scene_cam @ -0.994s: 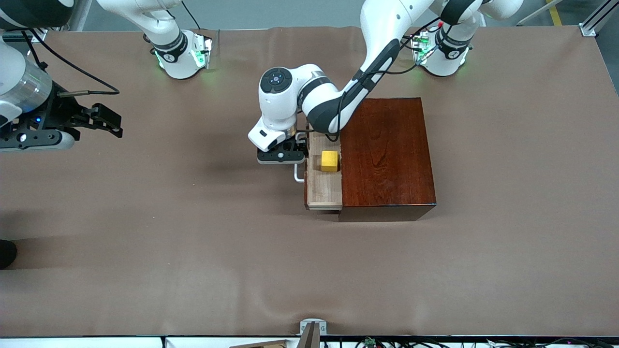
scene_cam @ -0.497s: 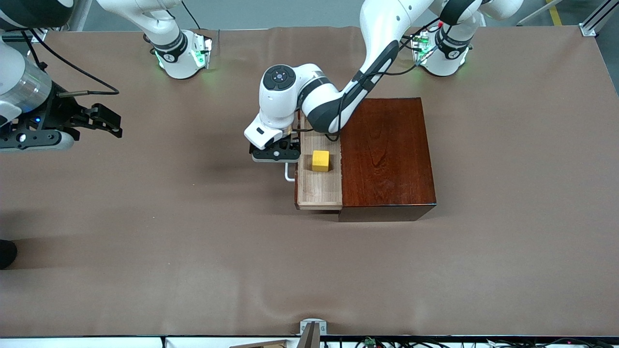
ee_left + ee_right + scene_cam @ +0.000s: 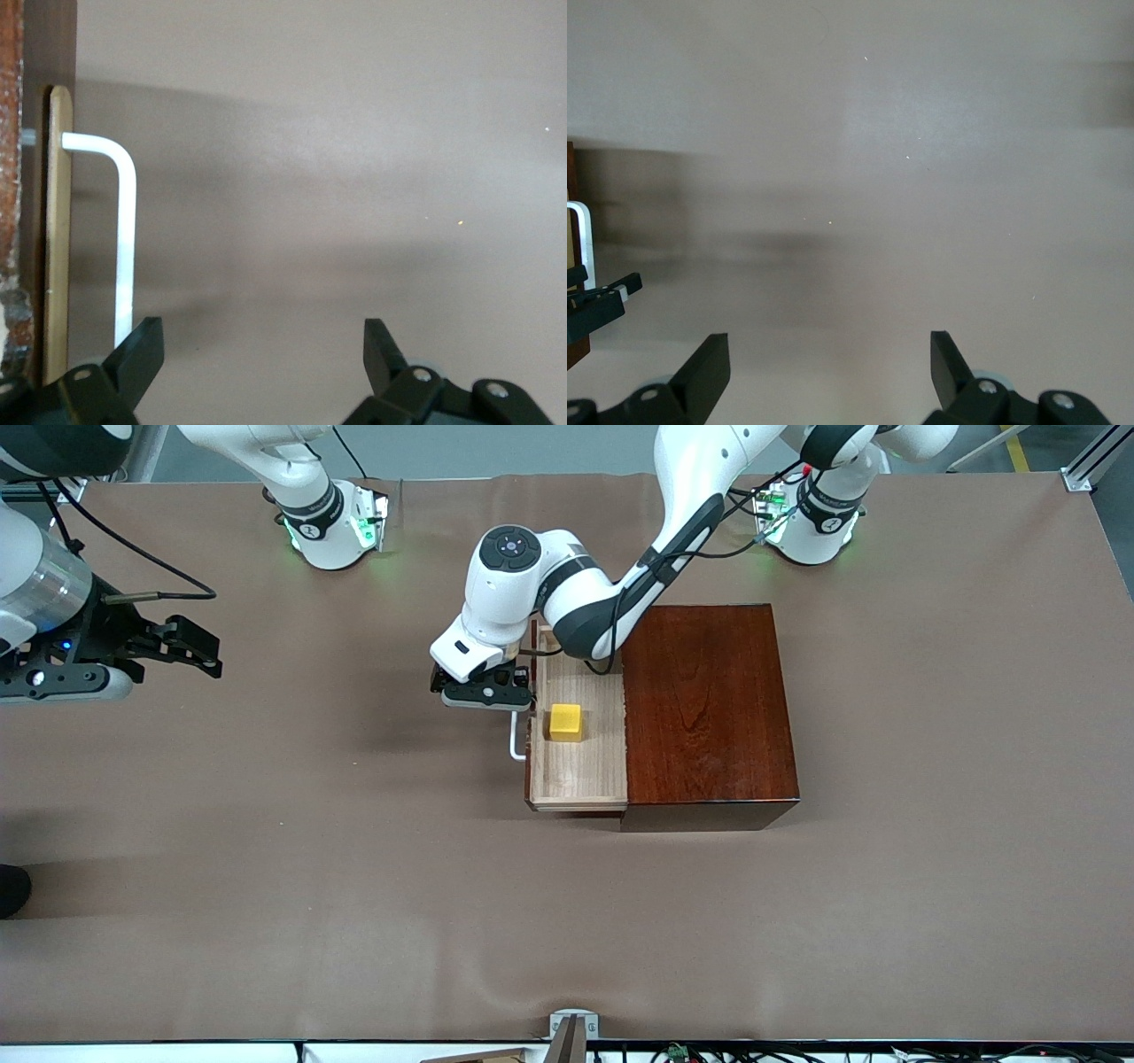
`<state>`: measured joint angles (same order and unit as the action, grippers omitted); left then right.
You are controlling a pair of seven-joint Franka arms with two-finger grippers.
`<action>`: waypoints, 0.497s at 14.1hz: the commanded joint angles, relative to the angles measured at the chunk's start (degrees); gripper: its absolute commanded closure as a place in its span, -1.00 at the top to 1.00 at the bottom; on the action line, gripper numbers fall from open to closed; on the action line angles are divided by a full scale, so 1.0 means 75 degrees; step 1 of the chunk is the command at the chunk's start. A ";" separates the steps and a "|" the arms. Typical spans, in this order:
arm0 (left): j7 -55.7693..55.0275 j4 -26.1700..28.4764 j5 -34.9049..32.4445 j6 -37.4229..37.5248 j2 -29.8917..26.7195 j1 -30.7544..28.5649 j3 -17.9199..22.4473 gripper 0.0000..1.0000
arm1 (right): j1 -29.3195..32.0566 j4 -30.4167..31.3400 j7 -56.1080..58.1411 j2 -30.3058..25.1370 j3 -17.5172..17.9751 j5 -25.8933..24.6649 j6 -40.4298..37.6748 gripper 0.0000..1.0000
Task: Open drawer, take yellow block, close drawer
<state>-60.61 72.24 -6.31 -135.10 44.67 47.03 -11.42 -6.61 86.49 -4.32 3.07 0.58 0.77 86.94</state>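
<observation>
Drawer (image 3: 578, 766) stood pulled partway out of the dark mahogany box (image 3: 706, 704), its pale wood tray open to view and pointing toward the right arm's end of the desk (image 3: 354, 886). Inside the tray sat the yellow block (image 3: 565, 722), resting flat on the tray floor close to the drawer's front wall and apart from the box's edge. The white loop handle (image 3: 516, 742) stuck out from the drawer's front over the brown desk surface.

At that handle was the left hand (image 3: 485, 693), its arm reaching in from its base and across the box's corner. In the left wrist view the fingers (image 3: 137, 359) were spread wide: one dark finger lay against the end of the white handle (image 3: 124, 239), while the other stood well apart over bare desk, so nothing was pinched between them. The drawer's thin pale front edge (image 3: 58, 239) showed just beside the handle in that view.

Over the desk at the right arm's end waited the right hand (image 3: 190, 646), well apart from the box. Its fingers (image 3: 709, 367) were likewise spread, with only bare desk between them. Farther off in that wrist view, the white handle (image 3: 583, 235) and the tip of the left hand (image 3: 598, 305) could be seen.
</observation>
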 commanded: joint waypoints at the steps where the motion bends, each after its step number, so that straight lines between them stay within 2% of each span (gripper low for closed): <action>1: -0.0262 -0.0093 0.0080 0.0210 -0.0271 -0.0060 0.0023 1.00 | 0.0085 -0.0059 -0.0103 0.0001 0.0040 0.0002 -0.0073 1.00; 4: -0.0216 -0.0070 0.0010 0.1533 -0.1288 -0.0434 0.0152 1.00 | 0.0085 -0.0059 -0.0103 0.0001 0.0040 0.0002 -0.0073 1.00; 7: -0.0122 0.0000 -0.0014 0.3252 -0.2179 -0.1311 0.0176 1.00 | 0.0085 -0.0059 -0.0103 0.0001 0.0040 0.0002 -0.0073 1.00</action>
<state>-61.53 69.78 -6.30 -117.76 33.91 41.22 -9.99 -6.58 86.49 -4.32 3.08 0.44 0.77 86.93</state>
